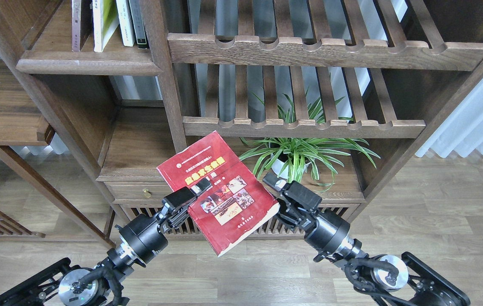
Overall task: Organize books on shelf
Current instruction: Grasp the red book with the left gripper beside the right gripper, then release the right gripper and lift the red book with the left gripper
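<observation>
- Left end effector (199, 190) is clamped on the left edge of the bright red paperback book with small cover photos (220, 191), holding it in mid-air, tilted, in front of the cabinet.
- Right end effector (276, 182) sits just beside the book's right edge, apart from it; whether its fingers are spread I cannot tell.
- Solid dark-brown wooden shelf with rounded front edge (84, 66), upper left, already carries upright books; the red one probably belongs there.

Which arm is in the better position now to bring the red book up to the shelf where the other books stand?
Probably the left. The left gripper is shut on the red book, while the right gripper sits off the book's right edge. The shelf with standing books lies up on the left side.
</observation>
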